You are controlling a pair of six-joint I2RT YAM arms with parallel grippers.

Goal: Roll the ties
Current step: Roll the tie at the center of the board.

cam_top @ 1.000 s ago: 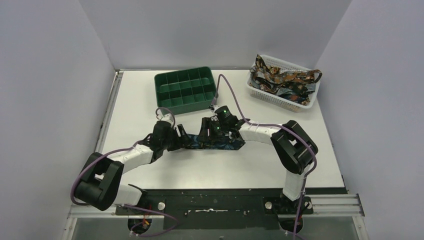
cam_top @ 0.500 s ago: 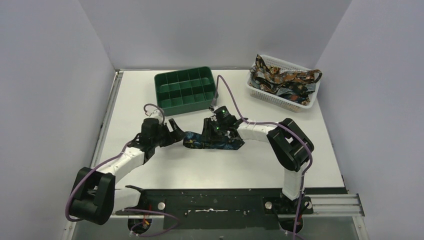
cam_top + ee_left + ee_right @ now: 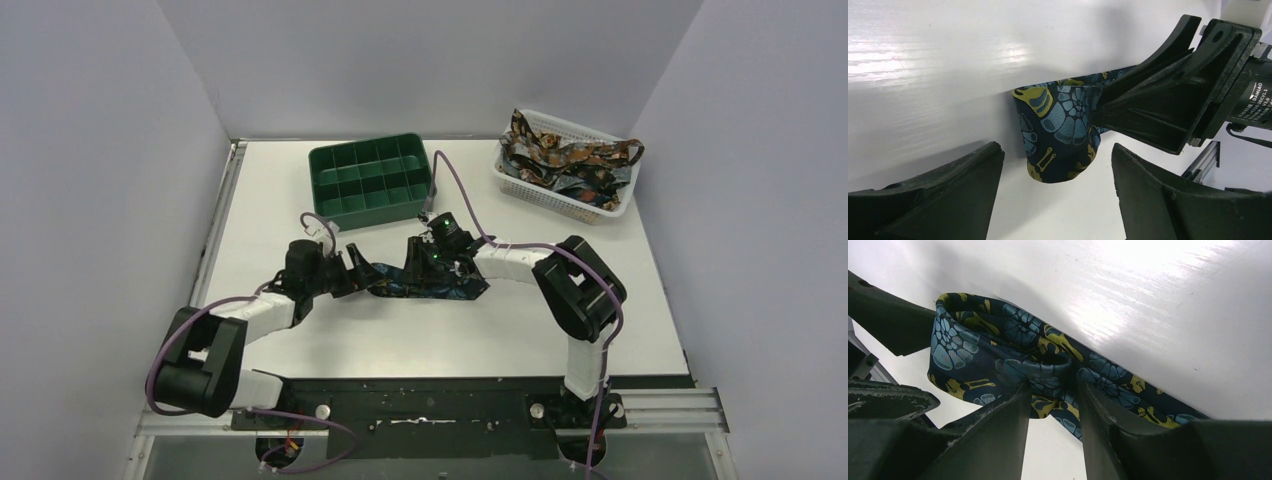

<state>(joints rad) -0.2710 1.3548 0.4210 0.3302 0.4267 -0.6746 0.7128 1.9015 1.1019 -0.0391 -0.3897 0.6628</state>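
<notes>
The tie (image 3: 1062,125) lies limp on the table (image 3: 923,75), its folded end between the parted fingers of the left hand (image 3: 1055,155); the right hand (image 3: 1050,386) is clamped on bunched fabric just beyond; soft, light, probably slippery, so it is best pinched at the fold.

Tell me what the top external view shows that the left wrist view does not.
Only the top external view shows the green plastic compartment tray and the white mesh basket of more ties. Only the left wrist view shows the blue-and-yellow print on the dark navy patterned fabric necktie, whose looped end lies inside the open left gripper. Both show that necktie pinched by the right gripper.
</notes>
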